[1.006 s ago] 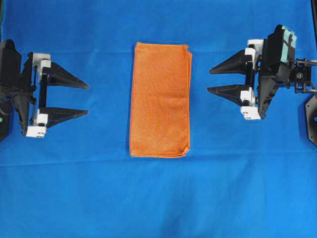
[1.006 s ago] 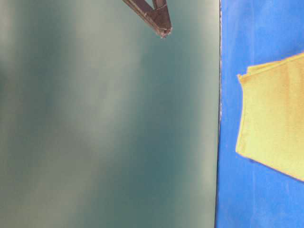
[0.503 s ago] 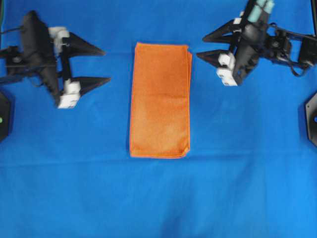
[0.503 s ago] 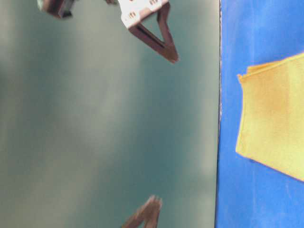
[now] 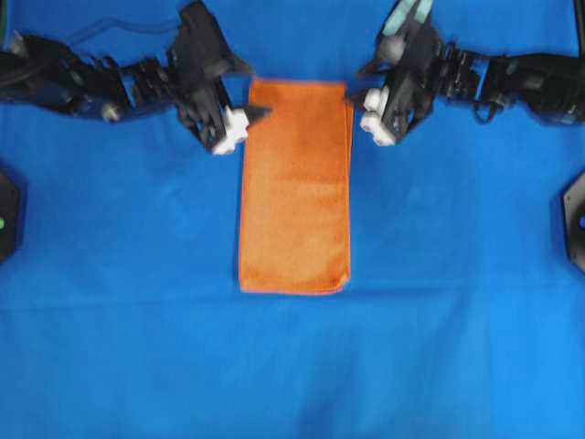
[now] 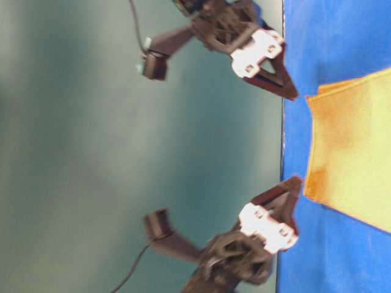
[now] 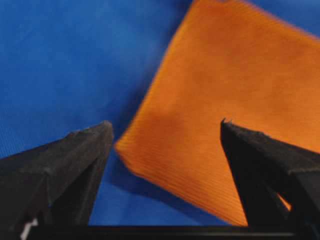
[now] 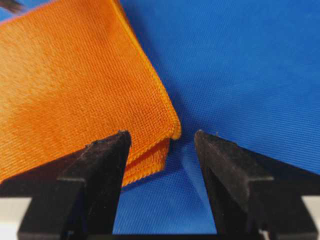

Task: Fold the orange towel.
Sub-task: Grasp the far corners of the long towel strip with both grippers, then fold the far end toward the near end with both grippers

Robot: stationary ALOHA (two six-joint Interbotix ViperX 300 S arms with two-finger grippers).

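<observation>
Blue cloth (image 5: 137,347) covers the whole work surface, with a plain teal-grey wall (image 6: 91,152) behind it in the table-level view.

My left gripper (image 5: 249,91) stands with its jaws spread wide and nothing between them. Its wrist view shows the two black fingers (image 7: 75,165) straddling the far left corner of the orange towel (image 5: 295,187), one finger over bare blue cloth, the other over the towel. Whether the tips touch the fabric I cannot tell.

My right gripper (image 5: 358,87) is likewise parted and holds nothing. In its wrist view the fingers (image 8: 100,170) bracket the towel's other far corner: one over the orange surface, one over blue cloth just beside the hem. The stacked layers are visible at that corner, the edges slightly offset.

The orange towel lies flat as a long folded rectangle at the centre of the surface, nearer the far edge than the near edge, its long sides running far to near. Both grippers sit at its far short end, one at each corner, my arms reaching in from the left and right sides. The overhead picture is motion-blurred around both grippers.
</observation>
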